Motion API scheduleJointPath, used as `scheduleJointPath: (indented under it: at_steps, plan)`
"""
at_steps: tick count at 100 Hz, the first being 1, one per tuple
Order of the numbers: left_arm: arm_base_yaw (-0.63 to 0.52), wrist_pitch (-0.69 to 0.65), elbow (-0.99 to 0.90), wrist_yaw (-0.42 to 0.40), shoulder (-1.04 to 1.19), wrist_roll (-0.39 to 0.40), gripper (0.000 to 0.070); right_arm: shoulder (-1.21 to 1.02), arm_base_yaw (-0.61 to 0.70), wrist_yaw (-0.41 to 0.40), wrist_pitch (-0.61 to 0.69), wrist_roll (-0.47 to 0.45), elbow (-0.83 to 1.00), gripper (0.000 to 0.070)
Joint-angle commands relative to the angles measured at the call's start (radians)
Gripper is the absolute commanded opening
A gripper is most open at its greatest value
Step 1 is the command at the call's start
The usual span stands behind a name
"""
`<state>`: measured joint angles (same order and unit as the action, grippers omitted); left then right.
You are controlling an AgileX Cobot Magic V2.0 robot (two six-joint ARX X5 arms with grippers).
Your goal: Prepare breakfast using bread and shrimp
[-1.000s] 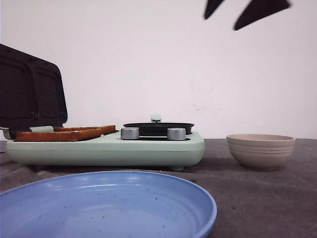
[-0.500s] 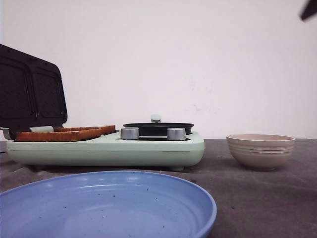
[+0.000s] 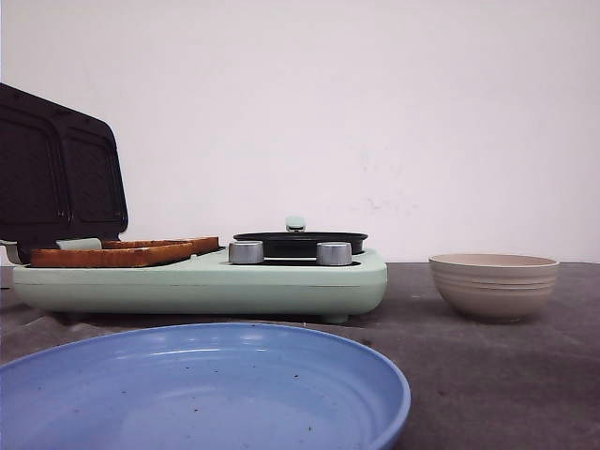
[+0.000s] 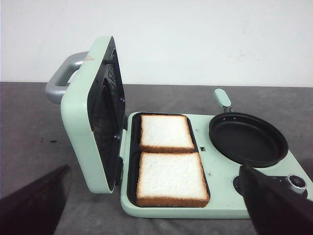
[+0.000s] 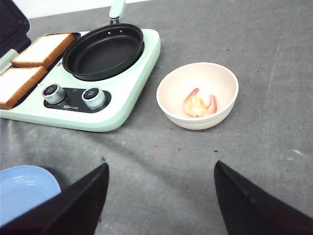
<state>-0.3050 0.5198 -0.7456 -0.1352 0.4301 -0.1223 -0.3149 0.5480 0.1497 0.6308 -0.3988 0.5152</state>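
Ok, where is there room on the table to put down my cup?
Bare grey table lies beside and behind the beige bowl, away from the green cooker. Another free stretch runs in front of cooker and bowl, towards the blue plate. The cooker is crowded: bread fills its tray and the black pan sits beside it. The bowl holds shrimp.

Front cam: table-level, faces wall, blue plate (image 3: 202, 389) close in foreground.
L wrist cam: above, angled down, near the bread (image 4: 171, 178).
R wrist cam: higher, angled down over bowl (image 5: 197, 95).
Shared: green cooker (image 3: 202, 281) in all 3; bowl in front + R.
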Motion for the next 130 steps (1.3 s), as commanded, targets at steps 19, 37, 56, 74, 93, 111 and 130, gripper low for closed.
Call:
scheduleJointPath:
  at_steps: [19, 37, 56, 74, 93, 111, 130]
  plan:
    - [-0.002, -0.012, -0.005, -0.004, 0.001, -0.105, 0.0634, -0.003, 0.006, 0.001, -0.007, -0.013, 0.010, 0.0415]
    - [0.000, -0.011, -0.005, -0.003, 0.013, -0.180, 0.0634, -0.003, 0.006, -0.004, -0.007, -0.013, 0.010, 0.0415]
    - [0.041, -0.022, -0.016, 0.019, 0.070, -0.259, 0.0637, -0.003, 0.006, -0.026, -0.008, -0.013, 0.010, 0.0415]
    - [0.142, -0.030, -0.063, 0.112, 0.155, -0.282, 0.0637, -0.003, 0.006, -0.029, -0.008, -0.013, 0.010, 0.0415]
    - [0.327, -0.071, -0.171, 0.278, 0.271, -0.331, 0.0636, -0.003, 0.006, -0.030, -0.008, -0.013, 0.010, 0.0415]
    - [0.539, -0.072, -0.272, 0.456, 0.412, -0.400, 0.0636, -0.003, 0.006, -0.029, -0.008, -0.012, 0.010, 0.0415]
    - [0.673, -0.163, -0.330, 0.616, 0.586, -0.527, 0.0635, -0.003, 0.006, -0.029, -0.008, -0.011, 0.010, 0.0415]
